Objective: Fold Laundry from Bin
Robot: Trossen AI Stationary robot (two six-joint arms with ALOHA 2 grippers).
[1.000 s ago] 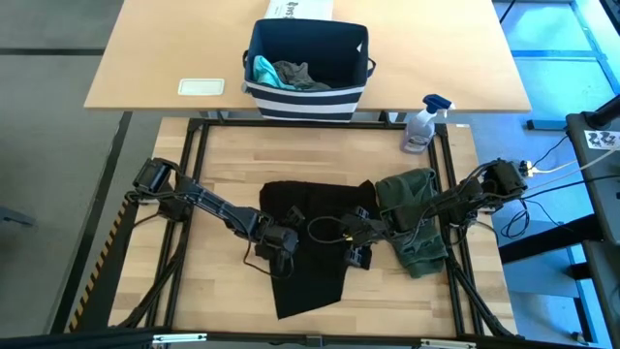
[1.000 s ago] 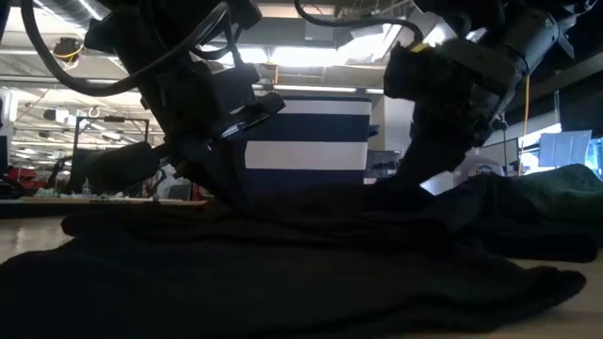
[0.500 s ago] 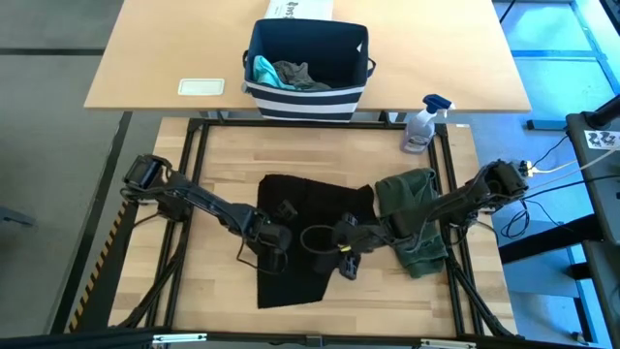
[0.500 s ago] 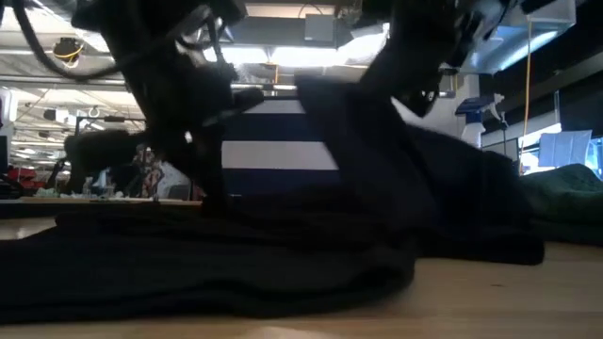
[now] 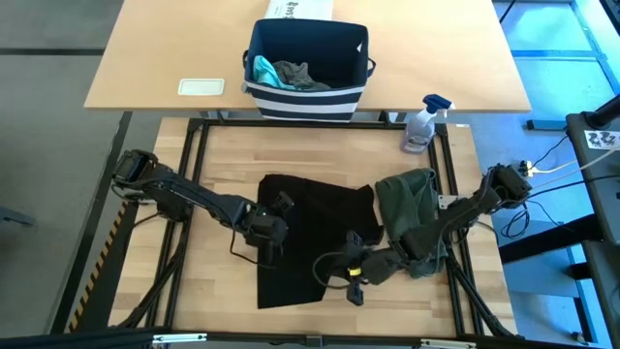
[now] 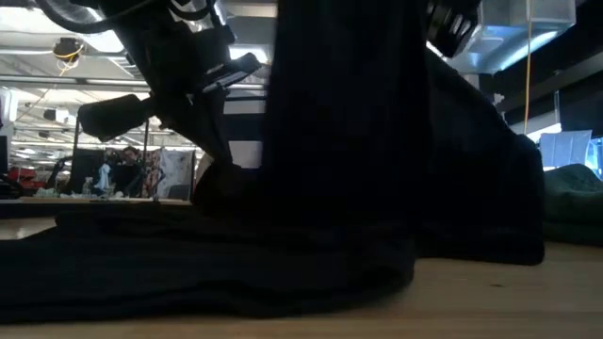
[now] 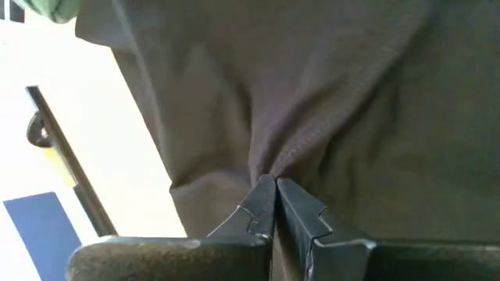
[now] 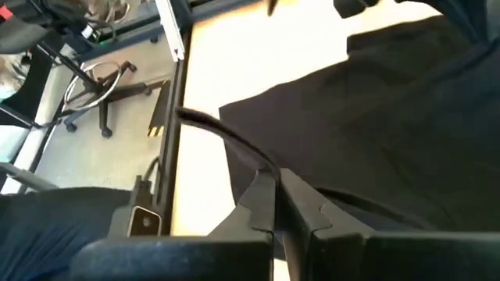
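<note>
A large black T-shirt (image 5: 310, 218) lies spread on the middle of the table. My left gripper (image 5: 273, 233) is shut on its left part. My right gripper (image 5: 354, 286) is shut near the shirt's near right corner. In the low view a sheet of the black cloth (image 6: 349, 122) rises from the table like a curtain. An olive-green piece (image 5: 407, 208) lies bunched on the table to the shirt's right, under my right arm. The navy bin (image 5: 308, 95) stands on the far table with a teal piece (image 5: 262, 70) and a grey piece (image 5: 295, 74) inside. My left gripper pinches a gathered fold of the black cloth (image 7: 273, 160) between its two shut fingers, slanting down from the table's left. Creases run from the pinch, and the cloth around it is lifted off the table. My right gripper is shut on the black T-shirt near its near right corner; its own fingers (image 8: 262, 195) hide the pinch. They slant down toward the table's left. The held part (image 6: 358, 56) is lifted and hangs as a sheet, its foot on the table.
A spray bottle (image 5: 422, 126) stands at the table's far right corner. A white box (image 5: 300, 8) sits behind the bin and a flat white thing (image 5: 201, 86) lies on the far table's left. A cable (image 8: 223, 136) loops in front of my right gripper.
My right gripper has gone up and toward the table's near edge, drawing the shirt's right part up into a hanging sheet. My left gripper has risen a little and pulled back toward the table's left with its fold. The shirt's long near tail has drawn in.
</note>
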